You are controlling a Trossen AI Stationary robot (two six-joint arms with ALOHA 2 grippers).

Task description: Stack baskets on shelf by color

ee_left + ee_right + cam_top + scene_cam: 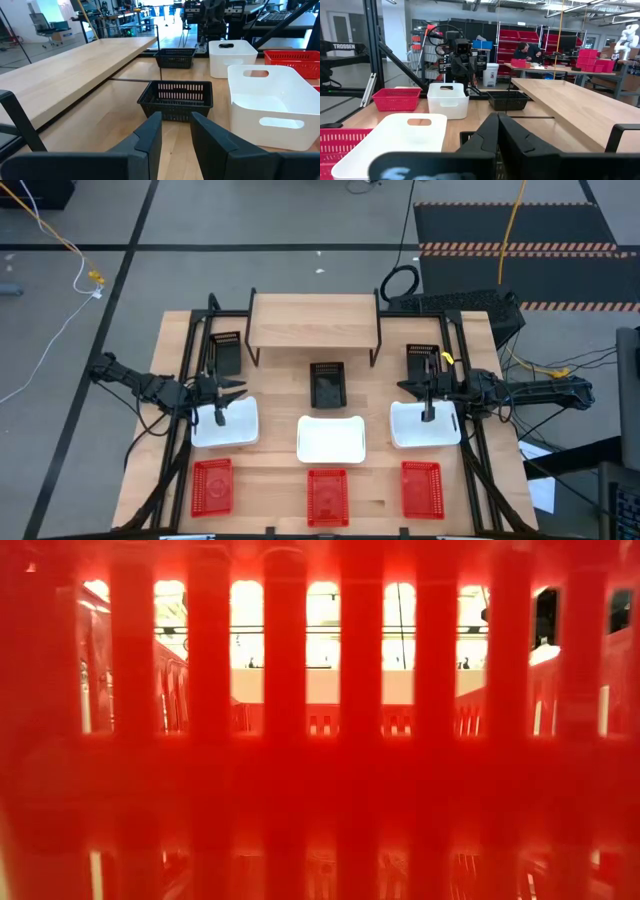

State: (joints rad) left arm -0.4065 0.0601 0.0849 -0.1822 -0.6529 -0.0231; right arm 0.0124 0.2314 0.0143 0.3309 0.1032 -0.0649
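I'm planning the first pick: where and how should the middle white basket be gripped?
Grip the middle white basket by one long wall's rim, coming straight down from above: it sits upright and open-topped, and its thin walls suit narrow jaws. The wall facing the shelf looks easiest, since bare table lies there before the black basket. The handle cutouts on its short ends are an alternative.

We count nine baskets by the shelf [314, 319]. Three black baskets [327, 383] sit nearest the shelf. Three white baskets [331, 438] form the next row out. Three red baskets [327, 495] lie farthest from it. One shelf, two arms.
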